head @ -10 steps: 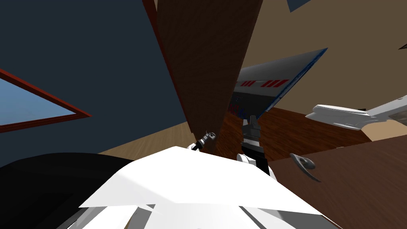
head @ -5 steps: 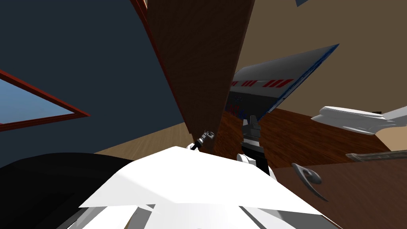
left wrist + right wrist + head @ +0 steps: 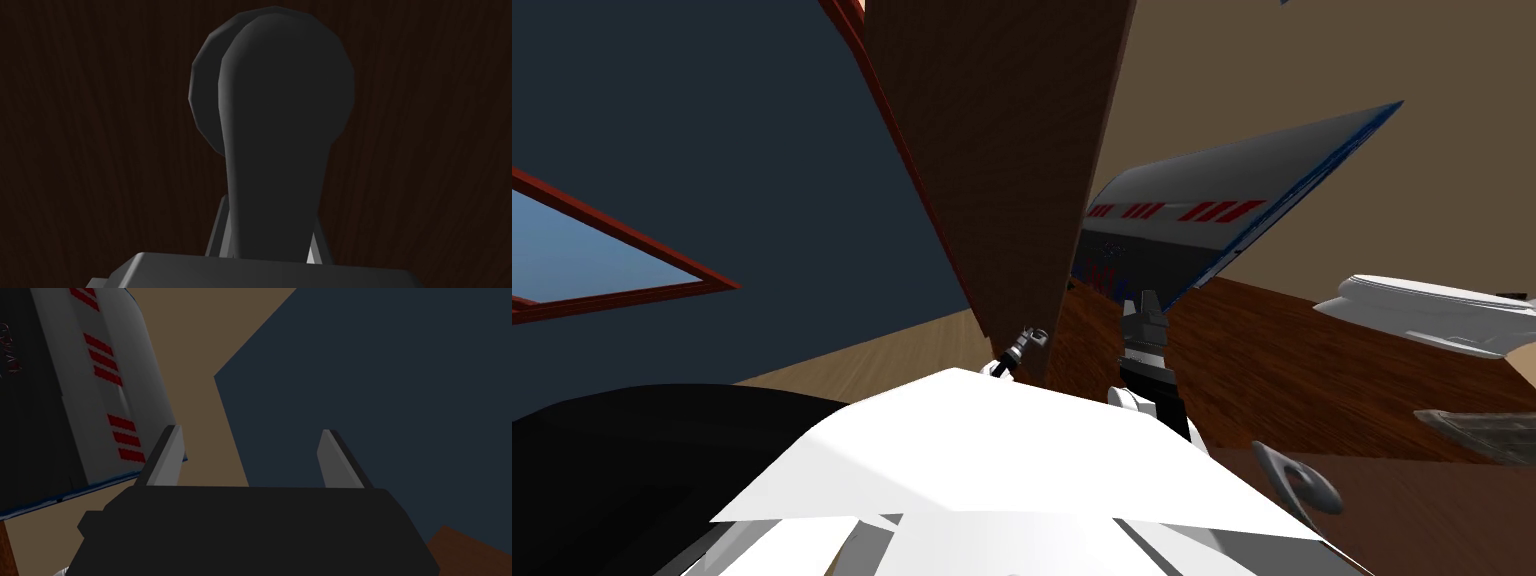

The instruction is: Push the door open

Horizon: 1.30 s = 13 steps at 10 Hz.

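A brown wooden door (image 3: 1002,150) stands nearly edge-on ahead of me. My left gripper (image 3: 1034,338) is at its lower part. In the left wrist view a dark lever handle (image 3: 280,100) rises from the gripper (image 3: 267,235) against the dark wood of the door (image 3: 425,125). The thin fingers (image 3: 220,227) press the handle's sides near its free end, so the gripper is shut on it. My right gripper (image 3: 1146,303) hangs to the right of the door's edge over the brown floor, and its fingers (image 3: 167,453) stand open with nothing between them (image 3: 250,443).
Past the door's edge stands a grey unit with red stripes (image 3: 1212,190), close to the right gripper (image 3: 100,378). A white fixture (image 3: 1432,305) is at the right. A second brown panel with a grey lever (image 3: 1302,485) lies at the bottom right. A red-framed window (image 3: 592,250) sits in the dark blue wall.
The whole head view has swung, so I have moved. The door's edge shifted left, the grey unit right and slightly up, and the white fixture and lower-right lever slid right and down. Both grippers keep their places.
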### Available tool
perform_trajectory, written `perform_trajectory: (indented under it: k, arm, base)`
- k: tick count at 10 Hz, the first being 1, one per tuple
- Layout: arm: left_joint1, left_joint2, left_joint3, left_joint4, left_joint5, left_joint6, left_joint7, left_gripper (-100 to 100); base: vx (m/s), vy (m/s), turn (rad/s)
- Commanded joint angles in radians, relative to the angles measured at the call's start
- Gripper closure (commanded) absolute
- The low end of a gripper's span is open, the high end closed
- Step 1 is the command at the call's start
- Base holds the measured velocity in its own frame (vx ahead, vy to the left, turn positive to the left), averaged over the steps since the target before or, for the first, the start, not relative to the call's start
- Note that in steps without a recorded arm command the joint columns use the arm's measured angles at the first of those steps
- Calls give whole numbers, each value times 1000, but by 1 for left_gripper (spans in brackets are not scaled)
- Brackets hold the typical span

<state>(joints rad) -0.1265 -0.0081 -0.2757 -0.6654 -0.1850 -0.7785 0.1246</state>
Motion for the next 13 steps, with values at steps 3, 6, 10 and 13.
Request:
perform_trajectory:
  k: [3, 6, 10, 13]
  arm:
    - [-3, -14, 50, -5, 28, -1, -26, 100]
    - [-2, -34, 76, -1, 43, -1, -42, 100]
    - [-1, 25, 95, -7, 60, 1, -54, 100]
    - [2, 32, 101, -9, 68, 2, -62, 100]
  base:
    - [123, -169, 54]
    - [114, -163, 50]
    - [107, -93, 78]
    - [90, -79, 39]
